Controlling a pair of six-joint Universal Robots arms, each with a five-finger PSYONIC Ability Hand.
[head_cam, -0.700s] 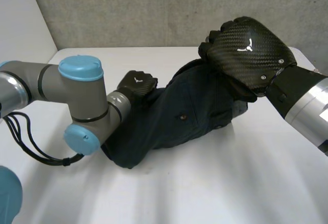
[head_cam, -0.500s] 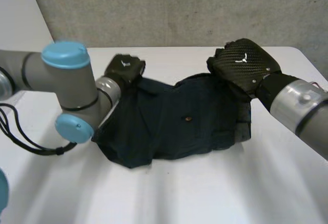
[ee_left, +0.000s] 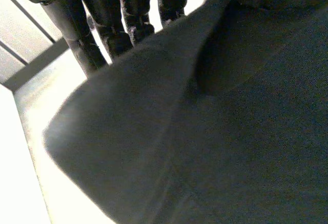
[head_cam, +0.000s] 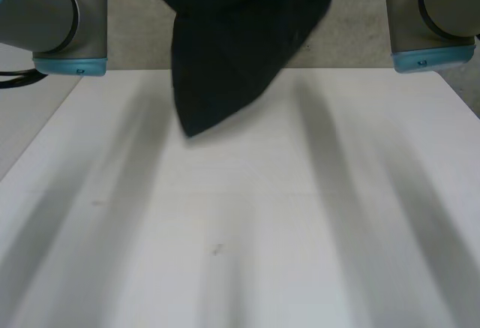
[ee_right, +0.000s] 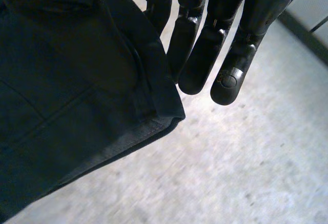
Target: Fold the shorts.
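The dark navy shorts (head_cam: 225, 43) hang in the air above the far part of the white table (head_cam: 240, 238), their lowest point dangling just over it. They hang between my left arm (head_cam: 52, 13) and right arm (head_cam: 431, 13). In the left wrist view my left hand (ee_left: 128, 8) reaches down with nearly straight fingers whose tips go behind an edge of the shorts (ee_left: 230, 131). In the right wrist view my right hand (ee_right: 200, 39) holds straight fingers beside a hemmed corner of the shorts (ee_right: 66, 80), with the cloth's edge running up against its innermost finger.
A grey concrete wall (head_cam: 352, 35) stands behind the table. The table's left edge (head_cam: 37, 140) runs diagonally toward the front.
The shorts have gone from lying on the table to hanging high above it. Both arms have risen, and the hands have left the head view.
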